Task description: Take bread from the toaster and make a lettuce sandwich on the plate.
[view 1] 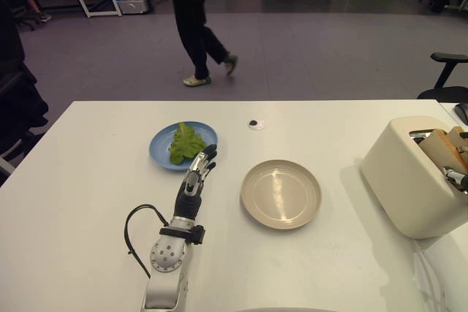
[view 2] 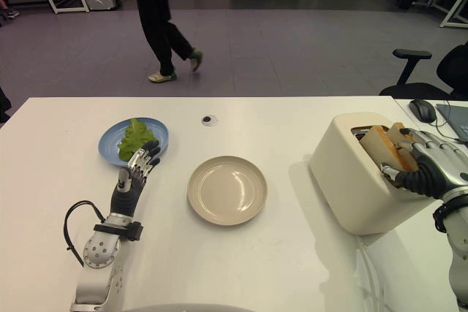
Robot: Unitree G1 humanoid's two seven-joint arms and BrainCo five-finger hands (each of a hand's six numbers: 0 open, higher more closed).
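A cream toaster stands at the table's right side with bread slices sticking out of its top. My right hand is at the toaster's top, its fingers curled around a bread slice. A beige empty plate lies in the middle of the table. A green lettuce leaf rests on a blue plate further back on the left. My left hand lies over the table just in front of the blue plate, fingers stretched out and holding nothing.
A small round dark-centred disc lies on the white table behind the beige plate. A computer mouse sits at the far right beyond the toaster. A black cable loops beside my left forearm.
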